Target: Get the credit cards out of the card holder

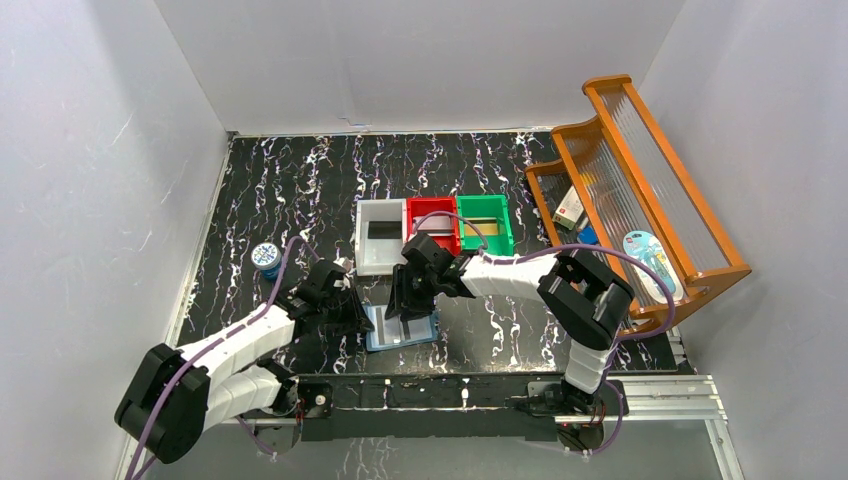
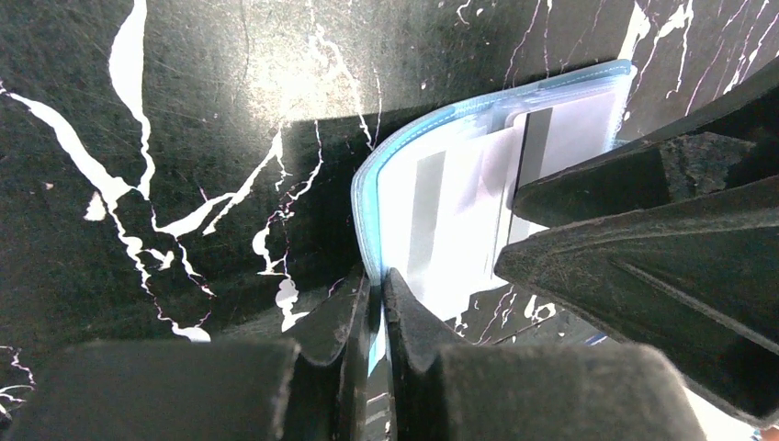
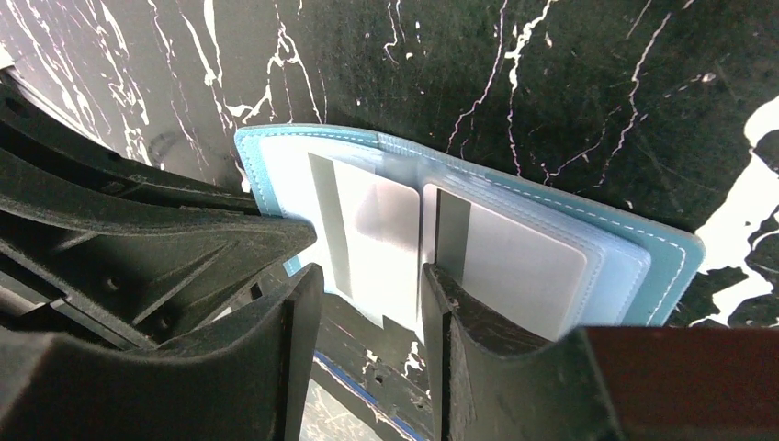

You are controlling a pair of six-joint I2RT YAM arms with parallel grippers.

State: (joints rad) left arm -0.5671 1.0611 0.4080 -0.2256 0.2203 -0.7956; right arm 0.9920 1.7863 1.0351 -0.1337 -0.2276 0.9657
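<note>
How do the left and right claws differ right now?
The left claw is shut on the card holder's rim; the right claw stands with jaws apart, astride a pale card. Left works from the holder's edge; right hangs over its open pockets. Both are at the holder.

You have one blue card holder [image 3: 675, 265] with two grey credit cards [image 3: 377, 230], three bins [image 1: 432, 204] at twelve o'clock, one round tin [image 1: 266, 256] and one wooden rack [image 1: 650, 190].
</note>
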